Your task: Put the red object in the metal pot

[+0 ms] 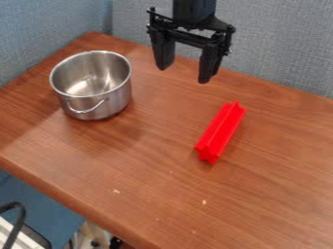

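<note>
The red object (pixel 221 131) is a long ridged block lying flat on the wooden table, right of centre, angled toward the back right. The metal pot (pixel 92 84) stands upright at the left, shiny and empty, with its thin wire handle hanging down its front. My gripper (pixel 186 66) hangs above the table's back edge, pointing down, its two black fingers spread wide with nothing between them. It is behind and above the red block, and to the right of the pot.
The wooden table (pixel 130 165) ends in a front edge running diagonally across the lower left. A blue-grey wall stands behind it. Some cables and equipment show below the table at the bottom left.
</note>
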Robot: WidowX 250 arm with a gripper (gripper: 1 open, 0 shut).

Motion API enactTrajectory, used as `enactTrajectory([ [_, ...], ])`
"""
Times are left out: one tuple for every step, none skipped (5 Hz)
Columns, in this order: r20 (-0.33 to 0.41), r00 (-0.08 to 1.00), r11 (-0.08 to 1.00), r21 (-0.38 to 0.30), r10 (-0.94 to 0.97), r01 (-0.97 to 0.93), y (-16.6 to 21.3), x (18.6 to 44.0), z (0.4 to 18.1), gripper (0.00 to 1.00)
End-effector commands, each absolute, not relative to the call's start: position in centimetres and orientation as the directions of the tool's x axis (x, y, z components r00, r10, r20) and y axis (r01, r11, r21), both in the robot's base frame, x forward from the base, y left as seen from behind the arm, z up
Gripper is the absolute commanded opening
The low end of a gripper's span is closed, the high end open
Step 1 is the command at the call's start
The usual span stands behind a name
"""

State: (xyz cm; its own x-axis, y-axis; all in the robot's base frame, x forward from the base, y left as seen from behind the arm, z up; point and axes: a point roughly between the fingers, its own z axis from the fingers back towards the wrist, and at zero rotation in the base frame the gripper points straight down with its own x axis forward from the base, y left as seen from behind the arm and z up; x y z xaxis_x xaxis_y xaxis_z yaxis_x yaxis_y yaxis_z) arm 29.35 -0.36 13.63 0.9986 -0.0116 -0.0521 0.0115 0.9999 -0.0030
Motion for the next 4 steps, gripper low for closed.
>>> enactTrajectory([
  [-0.07,0.997,1.0,-0.004,-0.011,0.011,-0.4,29.2,13.0,1.0],
  [-0.088,0.996,1.0,-0.005,-0.013,0.012,-0.5,29.1,12.3,1.0],
  [-0.103,0.995,1.0,-0.007,-0.015,0.015,-0.6,29.0,11.7,1.0],
  [-0.075,0.996,0.999,-0.01,-0.043,0.043,-1.6,29.8,10.8,1.0],
])
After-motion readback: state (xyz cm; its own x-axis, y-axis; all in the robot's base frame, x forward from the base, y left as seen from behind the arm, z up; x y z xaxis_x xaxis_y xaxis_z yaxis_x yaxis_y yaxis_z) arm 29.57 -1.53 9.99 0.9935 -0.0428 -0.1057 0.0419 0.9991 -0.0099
